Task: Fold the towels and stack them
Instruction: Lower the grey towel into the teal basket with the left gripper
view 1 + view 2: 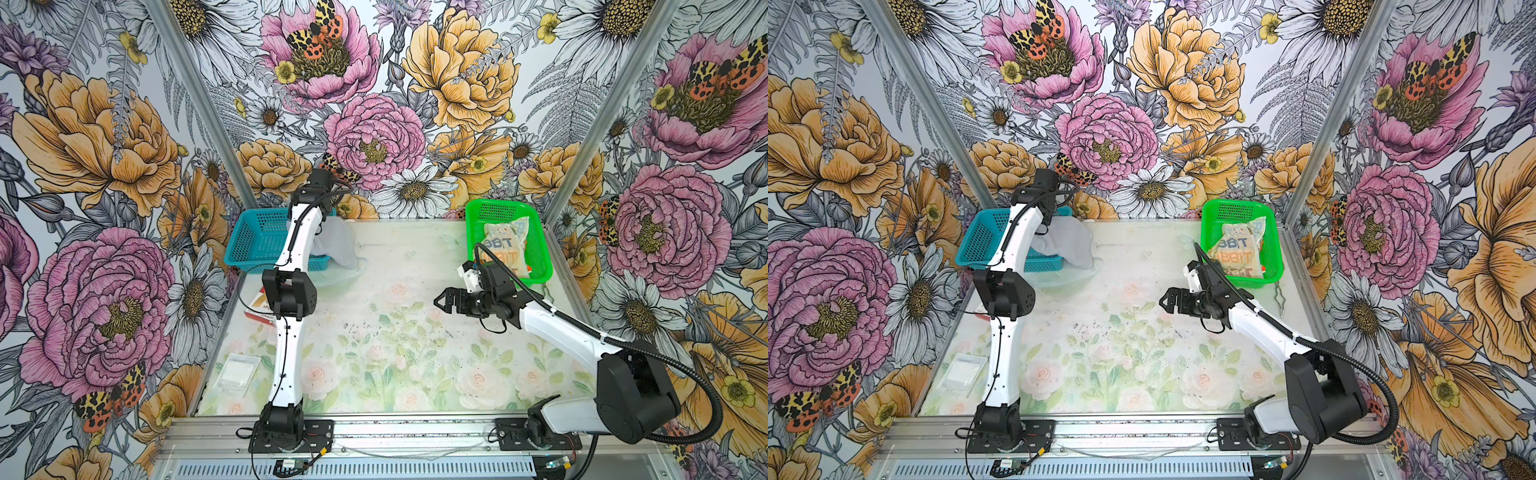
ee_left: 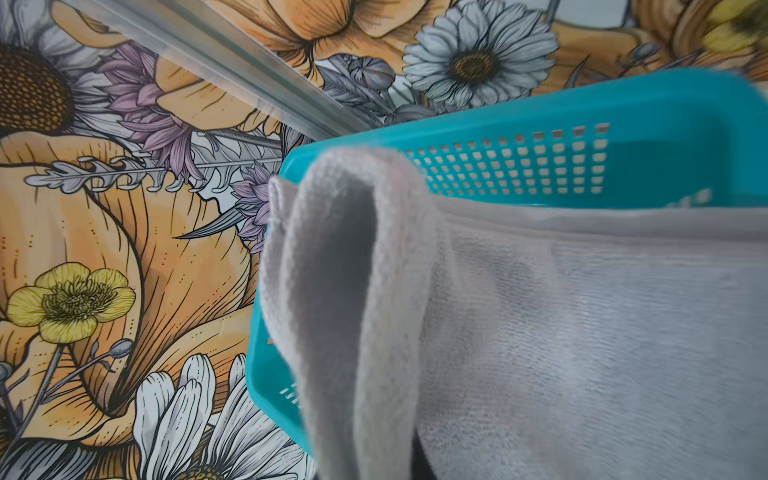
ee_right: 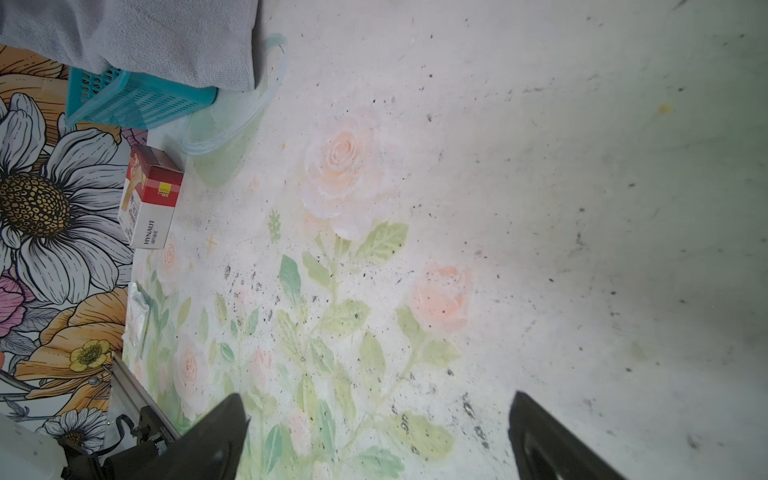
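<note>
The light grey towel (image 1: 340, 245) hangs out of the teal basket (image 1: 249, 243) over its right rim, with its lower end on the table. My left gripper (image 1: 1049, 218) is above that basket, mostly hidden behind its own arm, and is shut on the grey towel. In the left wrist view a fold of the grey towel (image 2: 357, 291) rises right in front of the camera and covers the jaws. The cream towel (image 1: 505, 245) with lettering lies folded in the green basket (image 1: 540, 253). An orange sliver (image 1: 1261, 253) shows at its right edge. My right gripper (image 1: 442, 301) hovers open over the table, with nothing in it.
A red-and-white box (image 3: 149, 199) lies by the left wall in front of the teal basket. A flat white packet (image 1: 239, 370) sits at the front left. A clear plastic ring (image 3: 237, 120) lies under the teal basket's corner. Thin metal tweezers (image 1: 1280, 299) lie near the right wall.
</note>
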